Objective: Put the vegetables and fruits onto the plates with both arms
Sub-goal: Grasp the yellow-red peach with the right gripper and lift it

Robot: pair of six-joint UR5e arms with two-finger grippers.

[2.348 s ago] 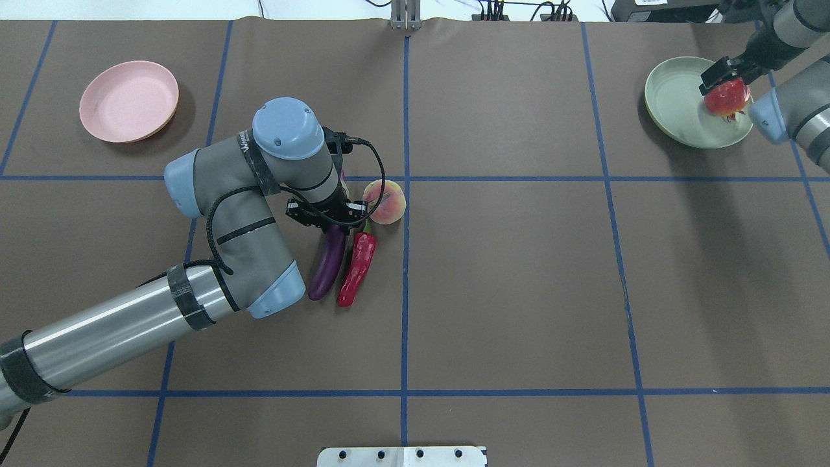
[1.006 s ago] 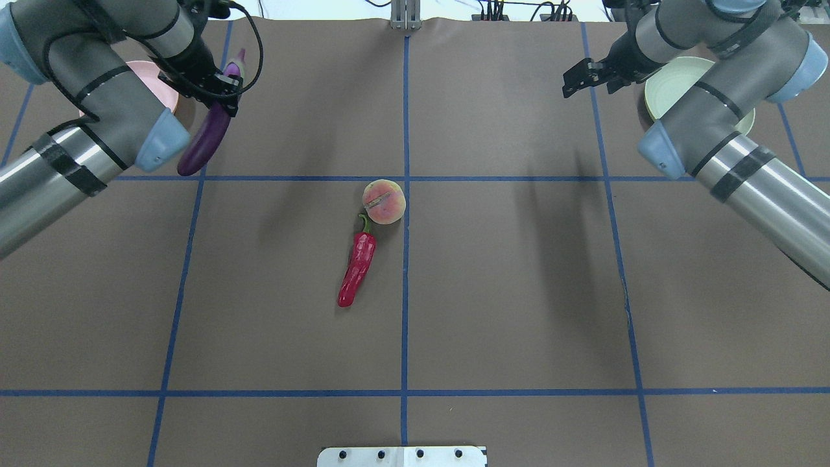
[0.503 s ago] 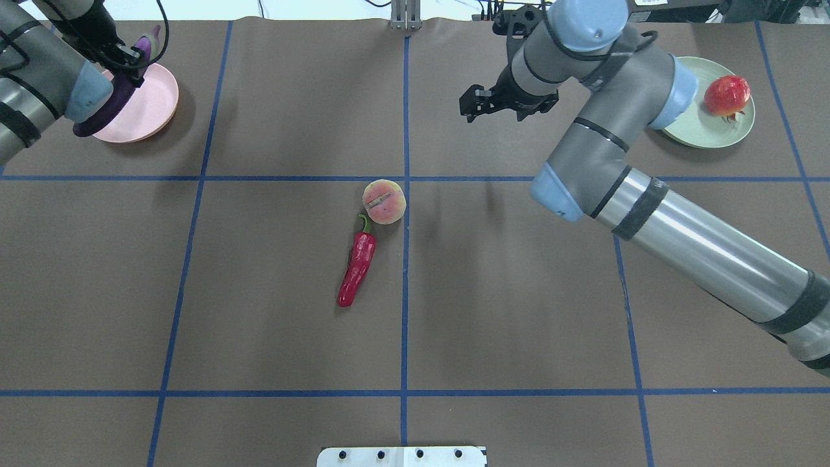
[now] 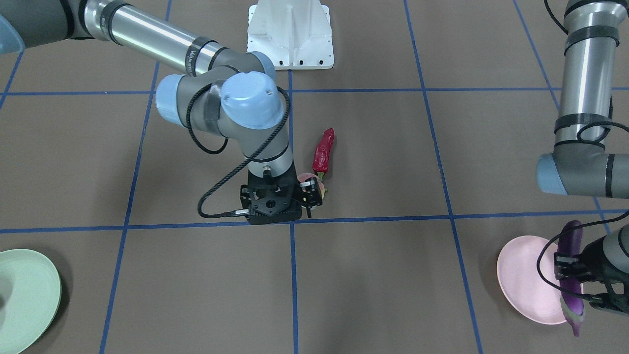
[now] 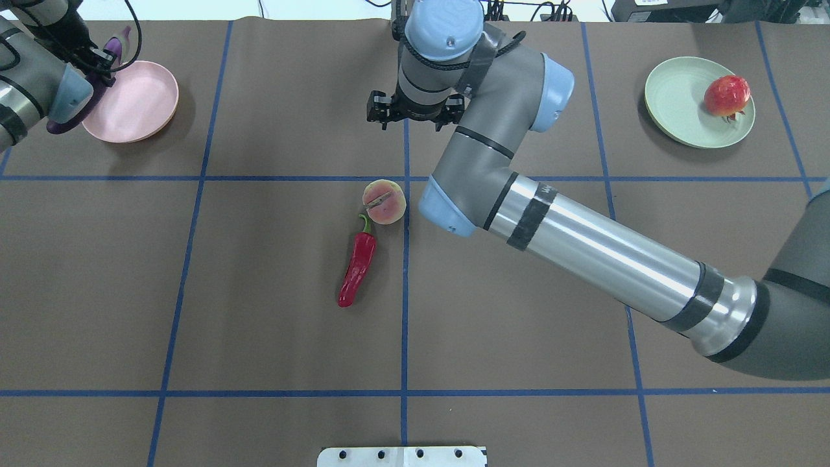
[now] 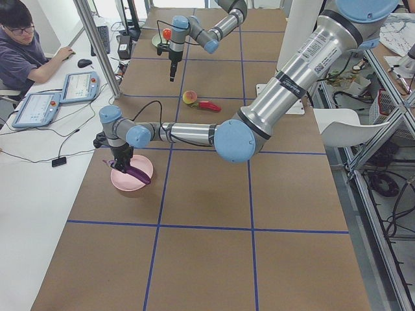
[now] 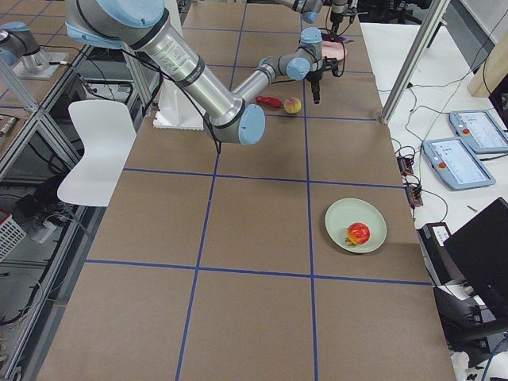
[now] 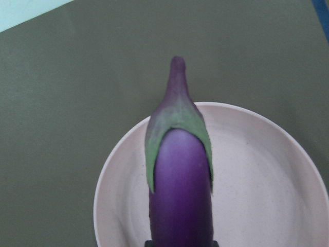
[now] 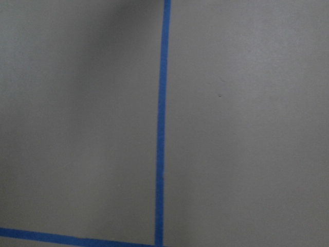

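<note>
peach (image 4: 305, 178) mostly hidden behind right pincer (image 4: 310, 195), green plate (image 4: 29, 295) cut off

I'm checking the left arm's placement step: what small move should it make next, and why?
Probably lower a little, then open the left gripper. It holds the eggplant above the pink plate, with the plate directly beneath it in the wrist view. I cannot tell whether the eggplant touches the plate yet.

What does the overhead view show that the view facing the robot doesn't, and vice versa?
Only the overhead view shows the red bumpy fruit on the green plate, and the peach unobstructed. Only the front-facing view shows the eggplant at full length, over the pink plate and its rim. Both show the chili and both plates.
</note>
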